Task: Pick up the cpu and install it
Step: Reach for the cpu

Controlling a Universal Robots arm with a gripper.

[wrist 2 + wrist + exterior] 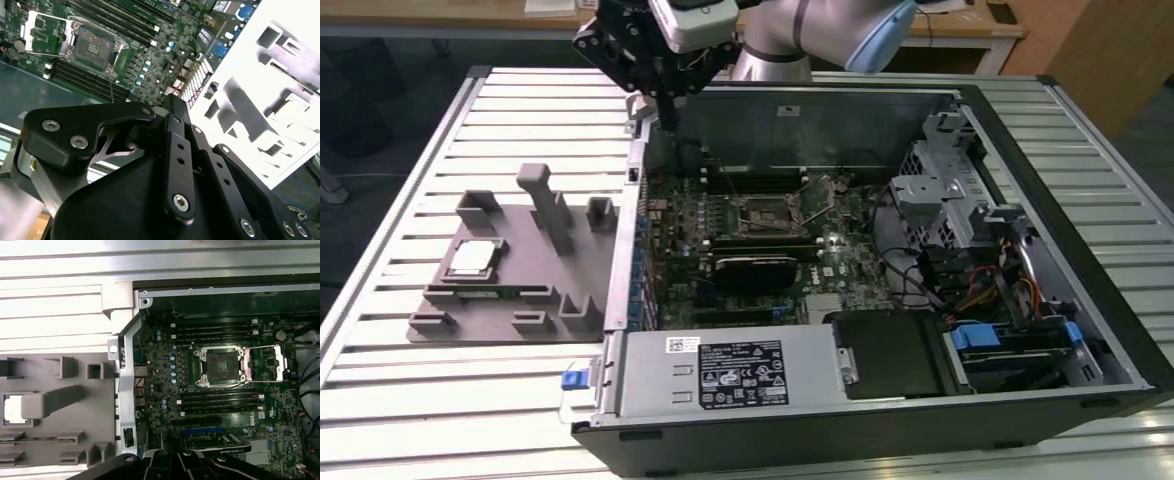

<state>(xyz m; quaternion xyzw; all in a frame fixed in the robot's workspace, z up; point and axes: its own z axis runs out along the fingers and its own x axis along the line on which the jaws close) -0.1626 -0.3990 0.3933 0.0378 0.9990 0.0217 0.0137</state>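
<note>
Cpu [471, 257]: seated in grey fixture [520, 265], exterior view's left. My claw [670, 118]: well apart, above computer case [854, 115] wall; I cannot tell its spread. Approach squarely from above.

Even overhead light filled the exterior view: the white slatted metal counter [400, 400] shone bright, while the inside of the open black computer case [854, 445] sat dimmer. The grey plastic fixture block [520, 290] threw short, soft shadows. In the second wrist view that block [260, 100] burned out to near white, only its recesses grey. In the first wrist view the small square silver-topped cpu [14, 407] glared white, and the green motherboard [165, 370] lay in shade.
</note>
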